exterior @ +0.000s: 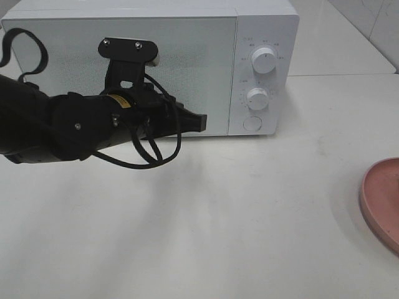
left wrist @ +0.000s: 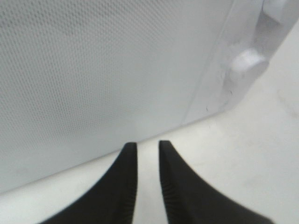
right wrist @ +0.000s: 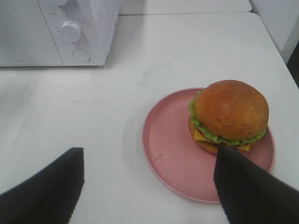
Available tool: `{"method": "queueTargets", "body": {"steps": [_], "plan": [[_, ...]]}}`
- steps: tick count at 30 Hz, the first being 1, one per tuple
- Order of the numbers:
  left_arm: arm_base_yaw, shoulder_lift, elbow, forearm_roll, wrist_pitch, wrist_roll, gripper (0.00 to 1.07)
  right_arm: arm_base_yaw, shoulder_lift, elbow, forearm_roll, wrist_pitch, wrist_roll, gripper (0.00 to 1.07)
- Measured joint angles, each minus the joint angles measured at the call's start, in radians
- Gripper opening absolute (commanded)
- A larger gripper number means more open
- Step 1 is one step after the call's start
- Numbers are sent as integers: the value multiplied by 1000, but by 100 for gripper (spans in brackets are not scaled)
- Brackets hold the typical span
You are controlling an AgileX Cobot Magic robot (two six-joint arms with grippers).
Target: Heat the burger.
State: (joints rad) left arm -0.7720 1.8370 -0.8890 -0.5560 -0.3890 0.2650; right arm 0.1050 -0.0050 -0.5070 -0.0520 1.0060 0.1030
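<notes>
While glossy, the round burger [right wrist: 230, 115] rests on a flat pink plate [right wrist: 173, 154]

Microwave at the back, burger on its plate off to the right.

The microwave [exterior: 149, 68] stands at the rear of the worktop [exterior: 237, 218], its door on the left and its two knobs [exterior: 264, 60] stacked on the right, with a button [exterior: 252, 123] under them. The left arm's fingers [left wrist: 126, 186] sit just before the door's lower edge. On the right, near the worktop's edge, lies the plate [right wrist: 173, 154], the burger [right wrist: 230, 114] on its far-right part, well apart from the microwave.
</notes>
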Motion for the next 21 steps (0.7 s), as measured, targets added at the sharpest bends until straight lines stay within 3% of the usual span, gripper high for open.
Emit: {"method": "queueTargets", "body": {"steps": [1, 2, 3, 5, 7, 9, 12, 14, 20, 21], "plan": [[1, -16, 2, 0, 73, 0, 70, 0, 0, 0, 0, 0, 0, 75], [1, -16, 2, 0, 73, 0, 70, 0, 0, 0, 0, 0, 0, 75], [1, -23, 2, 0, 115, 0, 95, 0, 0, 0, 0, 0, 0, 75], [1, -44, 2, 0, 200, 0, 101, 0, 0, 0, 0, 0, 0, 75], [1, -53, 2, 0, 235, 0, 100, 0, 0, 0, 0, 0, 0, 75], [1, -106, 2, 40, 416, 0, 100, 0, 0, 0, 0, 0, 0, 75], [1, -119, 2, 60, 470, 0, 100, 0, 0, 0, 0, 0, 0, 75], [1, -193, 2, 166, 675, 0, 100, 0, 0, 0, 0, 0, 0, 75], [1, -263, 3, 249, 837, -17, 100, 0, 0, 0, 0, 0, 0, 75], [4, -298, 3, 285, 902, -51, 100, 0, 0, 0, 0, 0, 0, 75]]}}
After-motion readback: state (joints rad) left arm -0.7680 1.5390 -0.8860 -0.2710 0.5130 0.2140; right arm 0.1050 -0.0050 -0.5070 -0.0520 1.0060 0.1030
